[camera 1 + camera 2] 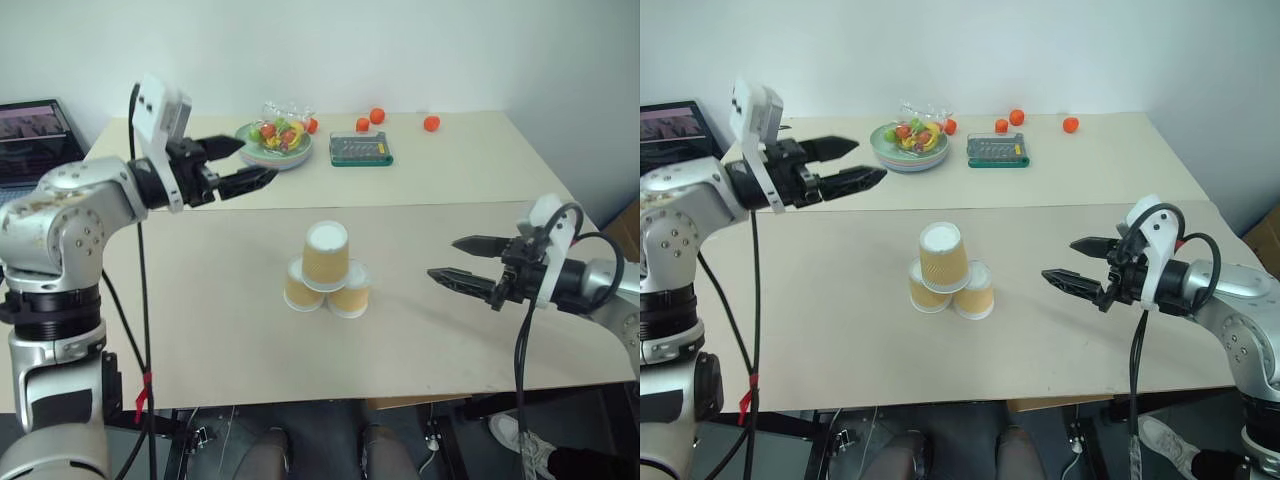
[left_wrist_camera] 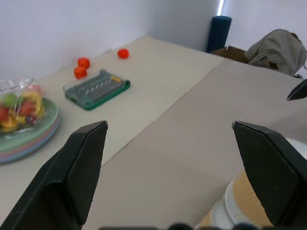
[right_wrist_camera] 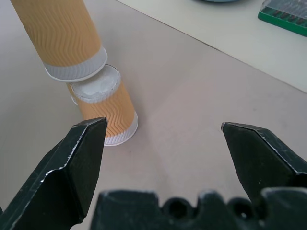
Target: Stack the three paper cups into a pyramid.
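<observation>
Pyramid: the three paper cups (image 1: 327, 272) stand mid-table, all upside down, two side by side and one on top.
Left gripper (image 1: 243, 164): up above the table's far left, fingers wide apart, holding nothing.
Right gripper (image 1: 458, 259): off to the cups' right, spread wide, empty too.
Left wrist view: catches a grey bag (image 2: 278, 50) and dark blue roll (image 2: 218, 32) by the wall.
Right wrist view: close on the wavy ribbing of the cups.
Plate (image 1: 258, 150): holds wrapped colourful fruit (image 1: 279, 131).
Green case (image 1: 361, 150): lies beside the plate.
Table (image 1: 200, 330): beige, three orange fruits (image 1: 376, 117) at the far edge.
</observation>
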You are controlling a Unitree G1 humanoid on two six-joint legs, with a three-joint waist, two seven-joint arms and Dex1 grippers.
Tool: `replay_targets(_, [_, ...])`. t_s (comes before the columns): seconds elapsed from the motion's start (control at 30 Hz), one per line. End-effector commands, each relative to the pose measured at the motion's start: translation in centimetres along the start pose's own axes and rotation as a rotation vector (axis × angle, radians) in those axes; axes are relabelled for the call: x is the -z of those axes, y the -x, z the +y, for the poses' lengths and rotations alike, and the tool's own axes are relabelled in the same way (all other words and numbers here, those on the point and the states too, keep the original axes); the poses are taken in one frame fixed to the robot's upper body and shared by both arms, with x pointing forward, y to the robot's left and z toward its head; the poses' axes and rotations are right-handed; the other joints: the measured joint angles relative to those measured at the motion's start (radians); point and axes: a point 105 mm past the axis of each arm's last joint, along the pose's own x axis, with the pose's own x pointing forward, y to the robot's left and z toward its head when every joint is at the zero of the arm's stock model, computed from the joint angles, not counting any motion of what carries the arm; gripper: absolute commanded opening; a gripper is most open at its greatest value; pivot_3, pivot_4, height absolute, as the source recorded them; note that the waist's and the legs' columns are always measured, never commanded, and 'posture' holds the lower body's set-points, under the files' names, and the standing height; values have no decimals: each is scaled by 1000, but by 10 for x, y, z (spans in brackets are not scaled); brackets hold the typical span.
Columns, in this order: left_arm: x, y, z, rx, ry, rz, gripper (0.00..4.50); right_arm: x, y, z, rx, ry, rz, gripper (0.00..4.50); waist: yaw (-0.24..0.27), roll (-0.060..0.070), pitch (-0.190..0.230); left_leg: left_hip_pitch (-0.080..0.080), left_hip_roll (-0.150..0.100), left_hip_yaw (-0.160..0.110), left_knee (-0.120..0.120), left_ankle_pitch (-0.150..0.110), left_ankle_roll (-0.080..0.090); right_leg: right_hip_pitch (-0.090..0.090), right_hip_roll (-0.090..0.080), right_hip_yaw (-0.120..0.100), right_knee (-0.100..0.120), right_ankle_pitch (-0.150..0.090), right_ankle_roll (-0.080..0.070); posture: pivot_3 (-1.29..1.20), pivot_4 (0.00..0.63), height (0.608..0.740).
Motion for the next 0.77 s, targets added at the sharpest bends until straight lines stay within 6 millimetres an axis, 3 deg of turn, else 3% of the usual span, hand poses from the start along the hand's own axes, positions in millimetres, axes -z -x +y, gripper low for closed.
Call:
replay_targets(0.03, [-2,15,3,-55,-42,-28,4433,-10,13,-2,43,44,-24,4500,2,0,0,0,0,0,0,0,0,0,0,0,0,0,0,0,150,740])
replay_targets(0.17, [53,33,-9,-63,56,77,4433,4,30,3,74,51,28,4500,1,1,-1,1,0,1,0,0,0,1,0,1,0,0,0,0,150,740])
replay_targets(0.3, [76,35,-28,-17,68,126,4433,13,35,4,102,63,53,4500,2,1,-1,1,1,1,0,0,1,1,0,1,0,0,0,0,150,740])
replay_targets(0.43, [83,36,-34,-12,92,133,4433,18,37,4,113,67,65,4500,5,1,-1,6,1,2,0,0,0,7,0,0,0,0,-1,0,150,740])
replay_targets(0.53, [98,34,-41,34,-10,190,4433,20,33,10,105,77,64,4500,4,1,-1,10,3,2,0,0,0,13,2,-1,-3,0,0,0,150,740])
replay_targets(0.77, [99,28,-43,63,-79,175,4433,18,27,13,96,80,53,4500,3,1,-1,12,4,2,-1,0,0,16,2,-1,-5,-1,1,0,150,740])
